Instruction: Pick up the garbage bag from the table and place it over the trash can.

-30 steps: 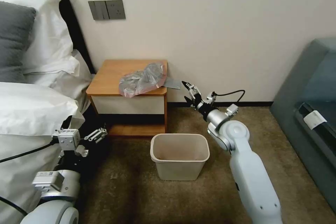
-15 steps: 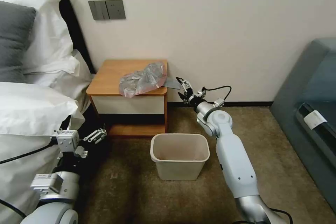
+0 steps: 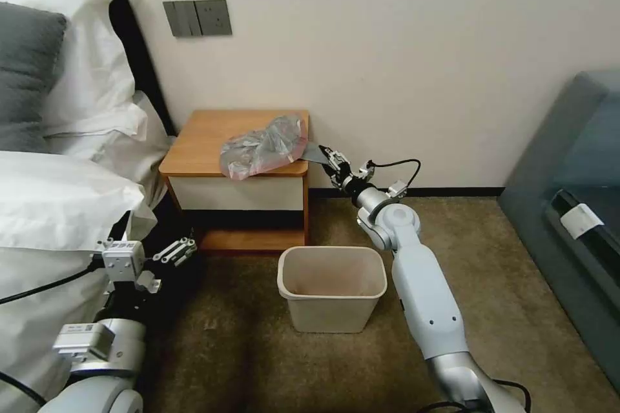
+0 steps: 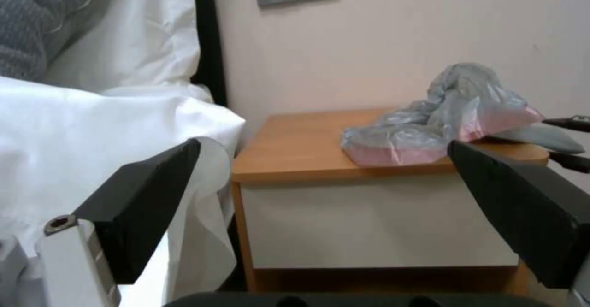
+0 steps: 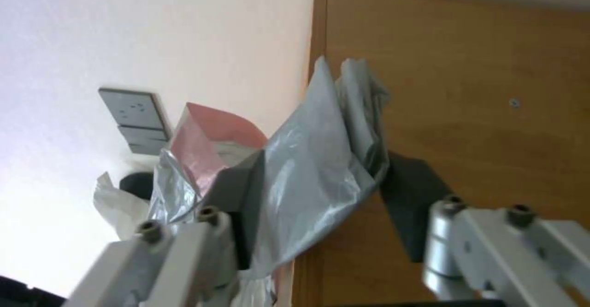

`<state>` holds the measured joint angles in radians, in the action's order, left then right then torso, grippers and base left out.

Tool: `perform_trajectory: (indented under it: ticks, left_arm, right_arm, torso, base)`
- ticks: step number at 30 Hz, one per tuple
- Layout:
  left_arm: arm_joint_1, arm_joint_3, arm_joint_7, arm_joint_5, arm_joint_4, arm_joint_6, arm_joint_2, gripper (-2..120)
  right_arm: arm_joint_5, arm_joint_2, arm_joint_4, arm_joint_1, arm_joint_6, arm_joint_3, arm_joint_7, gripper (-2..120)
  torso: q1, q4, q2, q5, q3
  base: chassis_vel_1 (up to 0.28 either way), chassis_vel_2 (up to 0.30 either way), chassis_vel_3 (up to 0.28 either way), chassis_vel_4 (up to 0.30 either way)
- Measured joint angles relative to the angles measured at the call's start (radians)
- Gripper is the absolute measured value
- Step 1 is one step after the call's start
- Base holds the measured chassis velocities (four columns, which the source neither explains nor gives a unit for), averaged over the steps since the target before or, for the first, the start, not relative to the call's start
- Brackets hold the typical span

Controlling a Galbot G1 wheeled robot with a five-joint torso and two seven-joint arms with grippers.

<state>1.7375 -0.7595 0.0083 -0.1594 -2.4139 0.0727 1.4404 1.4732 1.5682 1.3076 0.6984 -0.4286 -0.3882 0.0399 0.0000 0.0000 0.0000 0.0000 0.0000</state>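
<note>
At the table's [image 3: 206, 142] right edge, my right gripper [image 3: 331, 160] straddles the garbage bag's [image 3: 261, 145] overhanging grey flap, fingers apart, no grip made; bag unlifted, trash can [image 3: 331, 287] unlined; left gripper [image 3: 175, 249] parked low, spread.

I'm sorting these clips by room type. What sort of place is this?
Most likely a bedroom, maybe a hotel room: a bed with white pillows, a wooden nightstand beside it, and a small trash can on the carpet.
</note>
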Motion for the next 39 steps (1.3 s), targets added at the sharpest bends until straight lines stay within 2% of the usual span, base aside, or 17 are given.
perform_trajectory:
  ticks: [7,8,12,18,25,39]
  left_arm:
    - [-0.002,0.000,0.003,0.002,0.002,-0.003,0.003,100]
    - [-0.002,0.000,0.003,0.002,0.002,-0.003,0.003,100]
    - [-0.008,0.001,0.006,0.003,0.007,-0.006,0.004,100]
    - [-0.015,0.006,0.009,0.008,0.017,-0.013,0.006,100]
    - [-0.020,0.011,0.010,0.014,0.026,-0.028,0.009,100]
    - [-0.025,0.024,0.019,0.020,0.035,-0.037,0.005,100]
  right_arm:
    - [-0.015,-0.006,0.011,0.002,0.007,0.004,-0.003,14]
    - [-0.015,-0.006,0.011,0.002,0.007,0.004,-0.003,14]
    - [-0.013,-0.022,0.055,0.020,0.010,0.017,0.008,0]
    - [-0.003,-0.056,0.158,0.077,0.018,0.046,0.045,0]
    - [-0.018,-0.107,0.316,0.216,0.029,0.081,0.086,0]
    - [0.003,-0.174,0.624,0.442,0.039,0.090,0.152,0]
  torso:
    - [0.000,0.0000,0.000,0.0000,0.000]
    - [0.000,0.0000,0.000,0.0000,0.000]
    - [0.000,0.0000,0.000,0.0001,0.000]
    - [0.000,-0.0001,0.000,0.0000,0.000]
    - [0.000,0.0000,0.000,0.0000,0.000]
    - [0.000,0.0001,0.000,0.0000,0.000]
  base:
    - [0.000,0.000,0.000,0.000]
    - [0.000,0.000,0.000,0.000]
    - [0.000,0.000,0.000,0.000]
    - [0.000,0.000,0.000,0.000]
    - [0.000,0.000,0.000,0.000]
    - [0.000,0.000,0.000,0.000]
